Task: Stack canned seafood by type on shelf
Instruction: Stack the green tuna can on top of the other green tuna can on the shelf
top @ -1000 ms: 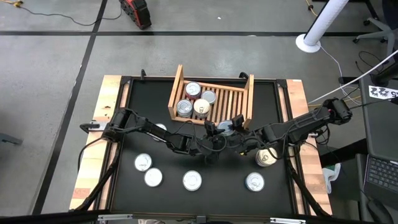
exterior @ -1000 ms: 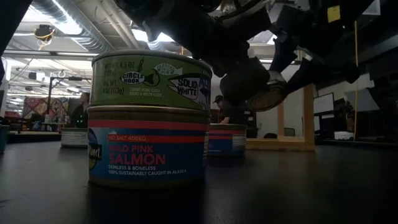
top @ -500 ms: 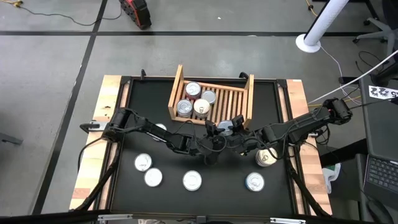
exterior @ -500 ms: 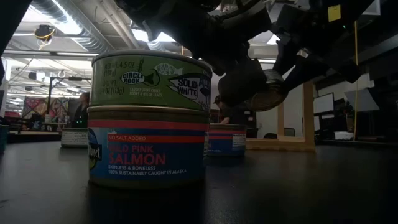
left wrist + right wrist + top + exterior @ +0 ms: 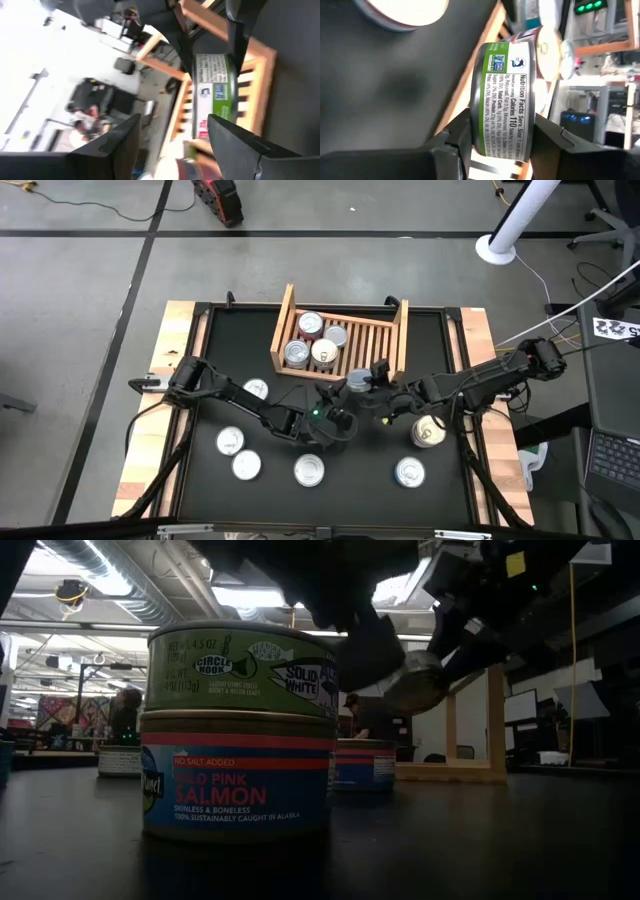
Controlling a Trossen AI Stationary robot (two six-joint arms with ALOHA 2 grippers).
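A green-labelled tin of canned seafood hangs above the table's middle, just in front of the wooden shelf, with my right gripper shut on it. In the high view this tin shows as a pale disc. My left gripper stands open a little nearer the table's front edge, with nothing between its fingers; it faces the tin and the shelf. Several tins stand on the shelf's slats at its left end. My right gripper pinches the tin between its two fingers, one on each flat face, with the labelled side wall facing the wrist. The fingers slant down from the table's right. The tin is held roughly flat, lifted clear of the table.
Loose tins lie on the black table: one at the left, several along the front, one near the right arm. In the low view a green tin sits on a blue salmon tin. The shelf's raised side boards stand close by.
My left gripper has drawn back from the tin toward the table's near edge and rolled about its own axis. The tin stays lifted in my right gripper and has tipped a little.
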